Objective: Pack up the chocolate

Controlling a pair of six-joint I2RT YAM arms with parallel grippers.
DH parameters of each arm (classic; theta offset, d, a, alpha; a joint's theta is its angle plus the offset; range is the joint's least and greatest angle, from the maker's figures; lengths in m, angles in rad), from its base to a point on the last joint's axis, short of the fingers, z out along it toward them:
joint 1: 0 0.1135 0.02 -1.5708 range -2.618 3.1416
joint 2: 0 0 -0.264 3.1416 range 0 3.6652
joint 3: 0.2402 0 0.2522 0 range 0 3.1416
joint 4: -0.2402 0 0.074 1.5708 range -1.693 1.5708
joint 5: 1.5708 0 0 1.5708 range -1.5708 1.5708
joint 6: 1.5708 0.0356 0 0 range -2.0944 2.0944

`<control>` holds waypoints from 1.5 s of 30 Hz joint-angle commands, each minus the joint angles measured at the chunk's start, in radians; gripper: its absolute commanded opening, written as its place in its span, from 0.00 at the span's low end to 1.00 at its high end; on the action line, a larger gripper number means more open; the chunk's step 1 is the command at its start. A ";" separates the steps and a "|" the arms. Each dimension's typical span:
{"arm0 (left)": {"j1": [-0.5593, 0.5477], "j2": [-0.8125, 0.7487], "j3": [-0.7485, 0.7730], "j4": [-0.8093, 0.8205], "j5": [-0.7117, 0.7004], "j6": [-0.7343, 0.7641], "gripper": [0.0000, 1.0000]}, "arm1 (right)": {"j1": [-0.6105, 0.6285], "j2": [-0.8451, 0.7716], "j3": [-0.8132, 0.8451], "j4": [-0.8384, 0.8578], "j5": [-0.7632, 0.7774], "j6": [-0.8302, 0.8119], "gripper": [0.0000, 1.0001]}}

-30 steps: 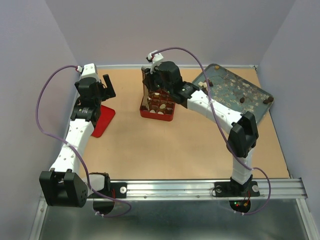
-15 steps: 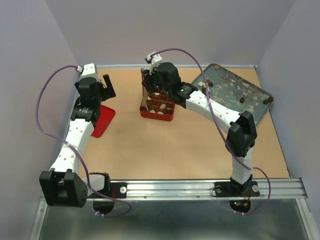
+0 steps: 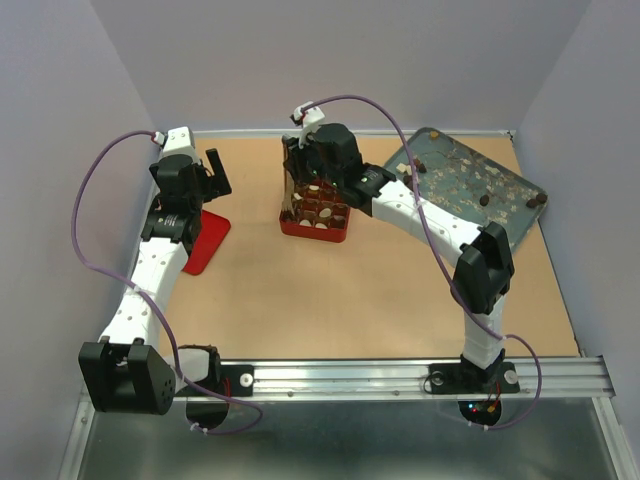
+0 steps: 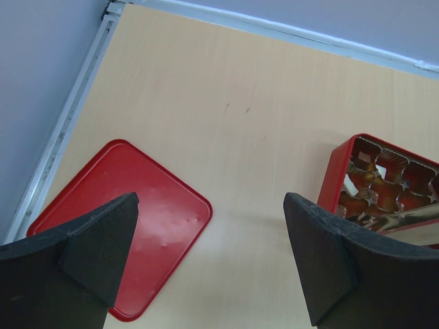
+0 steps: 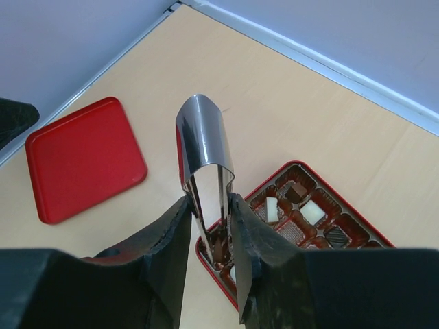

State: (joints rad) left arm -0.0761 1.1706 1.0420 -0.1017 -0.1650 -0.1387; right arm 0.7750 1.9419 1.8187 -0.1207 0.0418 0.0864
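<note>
My right gripper [image 5: 209, 212] is shut on the metal tongs [image 5: 206, 154] and holds them over the red gridded box [image 5: 322, 195], which also shows in the top view [image 3: 340, 231]. The tong tips reach down into a near-corner cell, with a brown chocolate [image 5: 218, 251] between them. I cannot tell if it is pinched. White pieces [image 5: 272, 209] and a dark piece [image 5: 296, 192] sit in other cells. More chocolate [image 3: 484, 199] lies on the metal tray [image 3: 455, 178] at the back right. My left gripper [image 4: 209, 226] is open and empty above the table.
A flat red lid [image 3: 205, 240] lies at the left, under and beside my left gripper; it also shows in the left wrist view [image 4: 130, 219] and the right wrist view [image 5: 86, 157]. Walls close in the back and both sides.
My right gripper with the tongs has shifted very slightly over the box. The left arm has not moved.
</note>
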 commanded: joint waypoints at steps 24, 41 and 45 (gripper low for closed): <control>0.010 -0.006 -0.008 0.046 -0.001 -0.001 0.99 | -0.009 -0.483 -0.257 -0.226 0.435 -0.091 0.33; 0.010 -0.011 -0.049 0.088 -0.076 0.010 0.99 | -0.144 -0.549 -0.447 -0.636 0.231 0.111 0.32; 0.010 0.000 -0.054 0.091 -0.093 0.008 0.99 | -0.209 -0.522 -0.512 -0.608 0.152 0.084 0.32</control>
State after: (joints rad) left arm -0.0700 1.1725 0.9913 -0.0681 -0.2218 -0.1387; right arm 0.6121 1.4158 1.3430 -0.7422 0.2924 0.1741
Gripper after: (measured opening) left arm 0.986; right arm 0.329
